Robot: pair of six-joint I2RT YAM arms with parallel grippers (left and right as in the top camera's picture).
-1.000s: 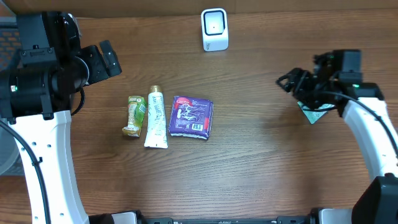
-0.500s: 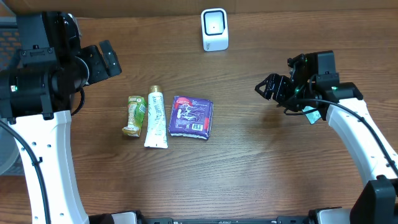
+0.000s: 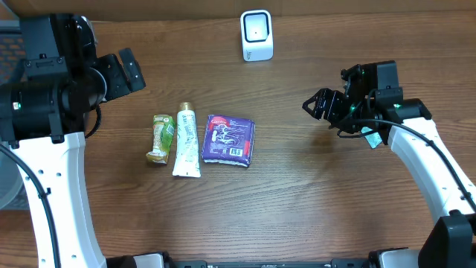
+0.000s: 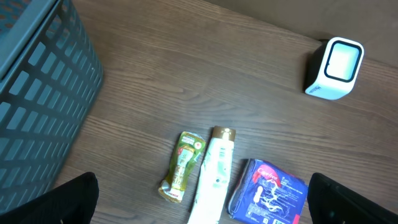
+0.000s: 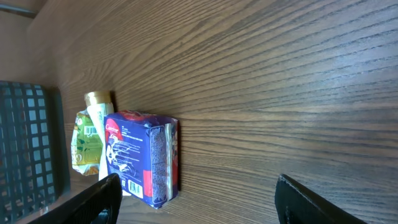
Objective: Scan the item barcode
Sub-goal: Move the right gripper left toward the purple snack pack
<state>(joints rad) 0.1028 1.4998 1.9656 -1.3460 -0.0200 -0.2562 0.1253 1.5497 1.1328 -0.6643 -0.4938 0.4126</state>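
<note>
Your table (image 3: 297,208) carries everything, and a grey basket (image 4: 37,93) stands off at 9 o'clock. The left gripper (image 3: 128,68), at 10 o'clock, is spread wide and empty. The right gripper (image 3: 320,106), at 3 o'clock, is spread too and holds nothing. The purple packet (image 3: 229,139) lies left of centre, with the white tube (image 3: 186,141) just beside it at its 9 o'clock. The scanner (image 3: 256,35) stands at 12 o'clock. The green sachet (image 3: 161,138) lies at the tube's 9 o'clock.

A dark wooden table (image 3: 297,201) carries three items lying flat in a close row at centre-left: a green sachet (image 3: 160,138), a white tube (image 3: 186,141) with a gold cap, and a purple packet (image 3: 229,140). A white barcode scanner (image 3: 256,35) stands near the far edge, well apart from them.
</note>
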